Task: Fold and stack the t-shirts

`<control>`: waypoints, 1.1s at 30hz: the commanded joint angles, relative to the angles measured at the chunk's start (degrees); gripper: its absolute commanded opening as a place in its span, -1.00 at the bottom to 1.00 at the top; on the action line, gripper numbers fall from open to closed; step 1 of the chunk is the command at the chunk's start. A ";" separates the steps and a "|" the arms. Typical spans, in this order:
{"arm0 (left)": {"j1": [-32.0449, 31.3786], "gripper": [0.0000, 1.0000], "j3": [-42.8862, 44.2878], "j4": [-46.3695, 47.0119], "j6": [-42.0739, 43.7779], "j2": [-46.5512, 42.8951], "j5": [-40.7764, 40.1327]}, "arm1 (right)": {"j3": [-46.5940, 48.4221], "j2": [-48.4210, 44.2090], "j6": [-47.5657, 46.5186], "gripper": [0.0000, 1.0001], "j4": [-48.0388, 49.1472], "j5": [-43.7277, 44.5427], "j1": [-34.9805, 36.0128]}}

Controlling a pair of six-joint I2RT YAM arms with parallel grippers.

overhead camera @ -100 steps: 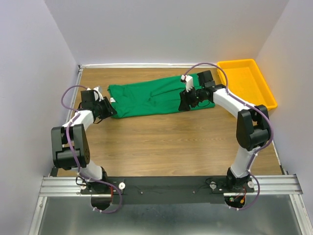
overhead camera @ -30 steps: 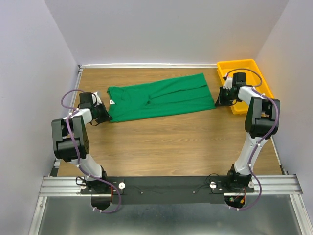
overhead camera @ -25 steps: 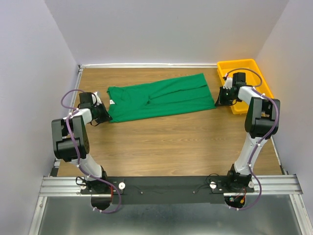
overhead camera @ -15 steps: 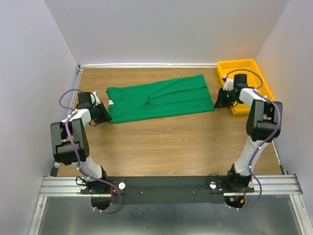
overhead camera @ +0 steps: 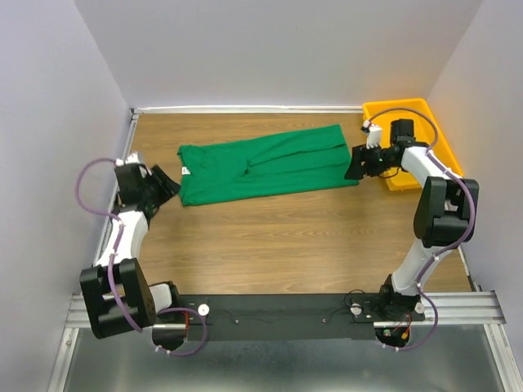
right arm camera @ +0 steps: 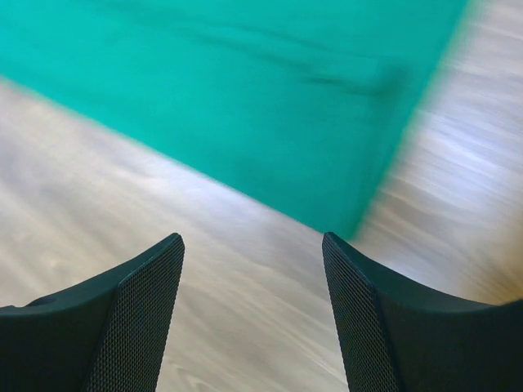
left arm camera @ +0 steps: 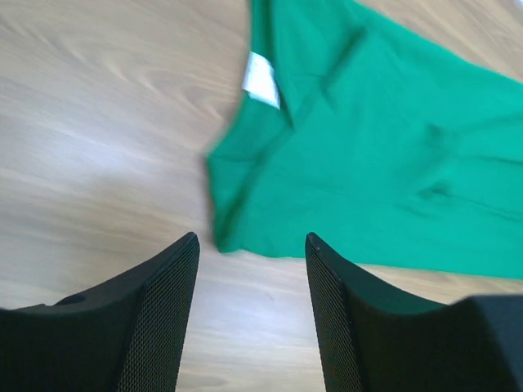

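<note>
The green t-shirt (overhead camera: 265,167) lies folded lengthwise across the far tabletop (overhead camera: 270,237). The left fingers (left arm camera: 167,310) and right fingers (right arm camera: 139,310) hang spread and empty just off its ends. A shallow pinch could catch one layer and skew the fold.

- Left arm (overhead camera: 122,233) and right arm (overhead camera: 409,261): white tubular links, chunky black joint housings.
- Purple cable (overhead camera: 82,181) loops along each arm, up from the mounting rail (overhead camera: 102,309).
- Rail is ribbed aluminium; a black plate (overhead camera: 278,315) spans it between both bases and carries small silver knobs.
- Left hand (left arm camera: 249,245) and right hand (right arm camera: 253,241): matte black fingers (left arm camera: 155,318), mesh-textured inner faces, rounded tips.
</note>
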 commanded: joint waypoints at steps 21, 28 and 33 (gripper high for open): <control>-0.64 0.04 -14.14 22.83 -33.38 14.24 1.01 | -2.27 -2.11 -5.34 0.52 -2.66 -9.75 12.59; 0.49 -0.84 -6.86 17.23 -27.15 19.07 -2.58 | -2.36 -3.08 -5.77 0.52 -2.66 -9.05 12.59; 4.09 -0.87 2.97 10.89 -19.52 22.94 -6.10 | -0.87 -2.46 -8.75 0.53 -2.83 -7.21 12.94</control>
